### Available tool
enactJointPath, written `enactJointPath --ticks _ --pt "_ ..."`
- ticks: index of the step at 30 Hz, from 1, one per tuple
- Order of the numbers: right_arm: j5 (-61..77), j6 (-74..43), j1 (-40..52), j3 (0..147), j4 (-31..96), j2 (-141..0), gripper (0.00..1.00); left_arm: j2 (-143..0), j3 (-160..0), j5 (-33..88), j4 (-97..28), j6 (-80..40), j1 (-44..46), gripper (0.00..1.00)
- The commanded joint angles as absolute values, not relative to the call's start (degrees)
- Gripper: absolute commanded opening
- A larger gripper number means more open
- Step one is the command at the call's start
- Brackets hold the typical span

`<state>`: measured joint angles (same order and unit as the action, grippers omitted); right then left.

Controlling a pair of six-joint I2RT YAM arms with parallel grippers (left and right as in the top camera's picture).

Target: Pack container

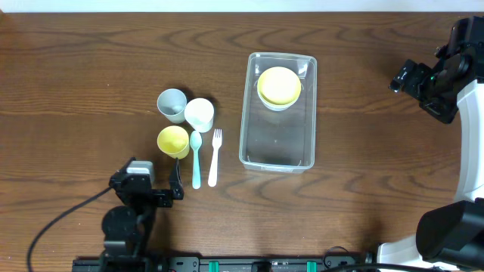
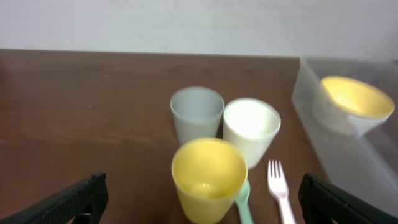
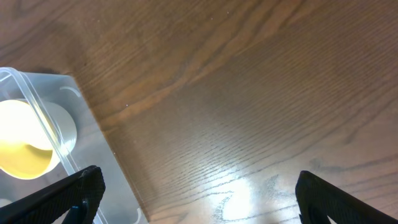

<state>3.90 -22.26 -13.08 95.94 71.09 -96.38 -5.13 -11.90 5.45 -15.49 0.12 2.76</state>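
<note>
The clear rectangular container [image 1: 277, 143] lies right of centre with a yellow bowl nested in a white bowl [image 1: 279, 88] at its far end; both also show in the left wrist view [image 2: 348, 102] and right wrist view [image 3: 28, 146]. A grey cup [image 1: 172, 104], white cup [image 1: 200, 114] and yellow cup [image 1: 173, 141] stand left of it, beside a mint spoon [image 1: 196, 159] and white fork [image 1: 215, 155]. My left gripper [image 1: 162, 193] is open and empty, just short of the yellow cup [image 2: 208, 177]. My right gripper [image 1: 412, 79] is open and empty, raised right of the container.
The wooden table [image 1: 76, 75] runs bare to the left and far side. A black cable [image 1: 53, 223] trails from the left arm near the front edge. The right arm's base [image 1: 446, 227] stands at the right edge.
</note>
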Motion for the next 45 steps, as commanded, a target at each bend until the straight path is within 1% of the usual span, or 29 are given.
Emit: enactJointPath --ticks 1,5,11,13,16,20,23,27,29,32,33,40,42,43,44,45 --pt "3.9 -22.2 -13.4 95.7 71.2 -96.6 0.99 -12.7 -21.9 3.8 -16.2 -2.2 2.5 0.98" --pt "3.9 -22.2 -13.4 95.7 71.2 -96.6 0.99 -29.1 -36.2 4.9 -21.3 -5.1 2.6 0.98" --pt "3.9 -22.2 -13.4 95.7 71.2 -96.6 0.99 -55.6 -60.6 15.1 -35.2 -5.0 2.6 0.98" --pt "3.9 -22.2 -13.4 95.7 71.2 -96.6 0.99 -62.4 -67.1 15.9 -38.9 -5.0 2.6 0.98" --pt "3.9 -22.2 -13.4 95.7 71.2 -96.6 0.99 -69.5 -72.7 16.0 -42.6 -4.8 2.5 0.98" --pt "3.9 -22.2 -13.4 95.7 71.2 -96.6 0.99 -74.3 -73.1 11.5 -46.5 -5.4 2.5 0.98" --pt "3.9 -22.2 -13.4 95.7 71.2 -96.6 0.99 -78.4 -72.9 7.3 -52.9 -10.2 2.5 0.98" --pt "3.9 -22.2 -13.4 95.7 71.2 -96.6 0.99 -84.0 -72.1 3.9 -56.9 -11.5 2.5 1.00" --pt "3.9 -22.2 -13.4 95.7 71.2 -96.6 0.99 -86.6 -72.1 3.8 -57.4 -11.5 2.5 0.96" --pt "3.9 -22.2 -13.4 95.7 71.2 -96.6 0.99 -90.2 -72.1 3.7 -58.2 -12.4 2.5 0.83" --pt "3.9 -22.2 -13.4 95.7 71.2 -96.6 0.99 -91.4 -72.1 3.7 -58.5 -13.5 2.4 0.82" --pt "3.9 -22.2 -13.4 95.7 71.2 -96.6 0.99 -95.5 -69.5 2.9 -56.9 -15.3 1.6 0.81" --pt "3.9 -22.2 -13.4 95.7 71.2 -96.6 0.99 -96.1 -68.1 2.9 -55.7 -15.3 1.2 0.80" --pt "3.9 -22.2 -13.4 95.7 71.2 -96.6 0.99 -96.4 -67.4 2.9 -55.1 -15.3 1.0 0.77" --pt "3.9 -22.2 -13.4 95.7 71.2 -96.6 0.99 -96.7 -66.6 2.9 -54.5 -15.3 0.8 0.72" --pt "3.9 -22.2 -13.4 95.7 71.2 -96.6 0.99 -97.0 -66.1 2.9 -53.9 -15.3 0.5 0.65"
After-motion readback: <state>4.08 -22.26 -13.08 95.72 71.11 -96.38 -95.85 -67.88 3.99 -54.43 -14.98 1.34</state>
